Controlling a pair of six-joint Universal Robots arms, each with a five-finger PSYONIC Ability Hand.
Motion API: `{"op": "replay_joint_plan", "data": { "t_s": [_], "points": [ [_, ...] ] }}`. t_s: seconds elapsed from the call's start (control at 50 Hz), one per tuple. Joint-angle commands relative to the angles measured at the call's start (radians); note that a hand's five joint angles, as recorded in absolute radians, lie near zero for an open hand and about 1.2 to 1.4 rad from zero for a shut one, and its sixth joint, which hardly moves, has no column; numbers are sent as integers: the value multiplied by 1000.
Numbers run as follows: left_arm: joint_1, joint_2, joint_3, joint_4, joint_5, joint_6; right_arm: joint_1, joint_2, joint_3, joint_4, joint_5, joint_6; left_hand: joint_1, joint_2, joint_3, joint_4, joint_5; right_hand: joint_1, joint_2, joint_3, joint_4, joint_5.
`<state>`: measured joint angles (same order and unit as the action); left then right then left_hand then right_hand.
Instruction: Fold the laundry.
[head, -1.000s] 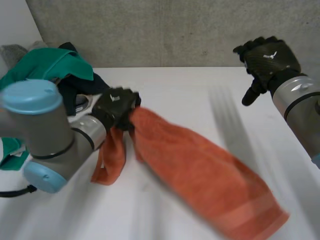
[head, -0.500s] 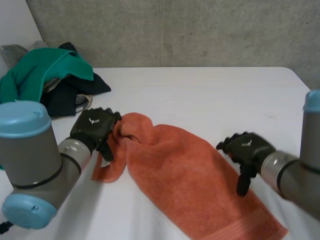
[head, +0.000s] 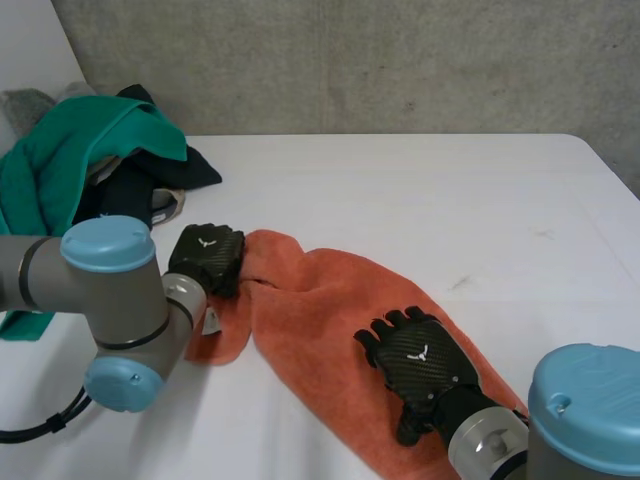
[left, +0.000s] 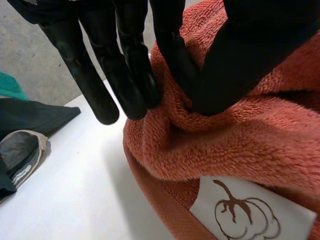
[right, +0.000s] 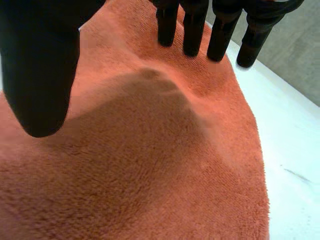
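Observation:
An orange towel (head: 320, 310) lies crumpled in a long strip across the white table (head: 420, 190), running from the middle left toward the near right. My left hand (head: 207, 257) sits on its bunched far-left end. In the left wrist view that hand (left: 125, 75) pinches a fold of the towel (left: 240, 135) between thumb and a finger, just above a white label (left: 245, 212). My right hand (head: 420, 355) lies flat on the towel's middle, toward its near end. Its straight fingers (right: 192, 30) and thumb hover just over the terry cloth (right: 150, 165).
A pile of laundry sits at the table's back left: a green cloth (head: 70, 150) over dark garments (head: 150, 180). The dark cloth (left: 35, 115) and a grey piece (left: 20, 155) lie beyond the left hand's fingertips. A concrete wall stands behind the table.
The right hand came down from the upper right onto the towel's middle. The towel settled onto the table. The left hand's thumb and finger closed on the towel's bunched end.

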<state>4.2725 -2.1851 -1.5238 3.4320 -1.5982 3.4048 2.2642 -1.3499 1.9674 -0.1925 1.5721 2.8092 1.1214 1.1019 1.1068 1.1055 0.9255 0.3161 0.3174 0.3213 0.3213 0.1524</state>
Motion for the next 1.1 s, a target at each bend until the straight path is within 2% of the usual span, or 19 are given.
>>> {"op": "replay_joint_plan", "data": {
  "t_s": [0.02, 0.04, 0.06, 0.1, 0.2, 0.38, 0.5, 0.56, 0.58, 0.68, 0.72, 0.76, 0.8, 0.82, 0.9, 0.98, 1.1],
  "points": [
    [-5, 4, 5, 3, -3, 28, -11, 84, -34, -35, 22, -19, 275, 294, 289, 291, 296, 496, 495, 491, 491, 485],
    [-6, 5, 2, 3, -3, 28, -11, 90, -41, -33, 23, -20, 275, 294, 289, 291, 296, 628, 627, 623, 623, 617],
    [-11, 10, -1, 3, -2, 28, -12, 103, -54, -24, 25, -28, 275, 294, 289, 291, 296, 905, 904, 900, 900, 894],
    [-23, 44, -7, -5, -2, 28, -12, 106, -62, -21, 26, -34, 275, 294, 289, 291, 296, 1080, 1078, 1074, 1074, 1069],
    [-33, 188, -62, -13, 4, 24, -38, 81, -88, -2, 32, -63, 275, 294, 289, 291, 296, 1080, 1079, 1075, 1075, 1069],
    [-69, 549, -190, -68, 9, 19, -253, -77, -214, 108, 11, -184, 275, 294, 289, 291, 296, 1080, 1079, 1075, 1075, 1069],
    [-83, 584, -228, -63, 12, 22, -284, -69, -352, 117, -15, -191, 275, 294, 289, 291, 296, 1080, 1079, 1075, 1075, 1069],
    [-85, 516, -225, -63, 10, 25, -284, 30, -452, 105, -21, -180, 275, 294, 289, 291, 296, 1080, 1079, 1075, 1075, 1069],
    [-85, 490, -219, -63, 9, 27, -276, 111, -514, 100, -12, -191, 275, 294, 289, 291, 296, 1080, 1079, 1075, 1075, 1069],
    [-88, 335, -179, -71, -2, 27, -276, 326, -720, 111, 32, -214, -366, -347, -352, -350, -345, 1080, 1079, 1075, 1075, 1069],
    [-89, 314, -177, -74, -3, 27, -272, 362, -754, 129, 54, -226, -420, -401, -406, -404, -399, 1080, 1079, 1075, 1075, 1069],
    [-89, 306, -193, -74, -5, 21, -273, 367, -746, 172, 75, -234, -552, -532, -537, -536, -530, 649, 647, 643, 643, 638],
    [-92, 312, -211, -74, -5, 21, -268, 350, -707, 194, 77, -225, -658, -638, -643, -642, -636, 439, 438, 434, 434, 428],
    [-94, 312, -219, -74, -6, 24, -267, 310, -653, 217, 68, -214, -682, -662, -667, -666, -660, 278, 277, 273, 273, 268],
    [-95, 332, -259, -62, -13, 24, -253, 125, -494, 263, 13, -147, -764, -744, -749, -748, -742, -42, -43, -47, -47, -53],
    [-79, 329, -265, -60, -16, 18, -246, 11, -348, 320, -50, -45, -776, -756, -761, -760, -754, -64, -65, -69, -69, -75],
    [-48, 223, -230, -60, -16, 16, -223, -18, -205, 335, -81, 82, -773, -753, -758, -757, -751, -46, -47, -51, -51, -57]
  ]
}}
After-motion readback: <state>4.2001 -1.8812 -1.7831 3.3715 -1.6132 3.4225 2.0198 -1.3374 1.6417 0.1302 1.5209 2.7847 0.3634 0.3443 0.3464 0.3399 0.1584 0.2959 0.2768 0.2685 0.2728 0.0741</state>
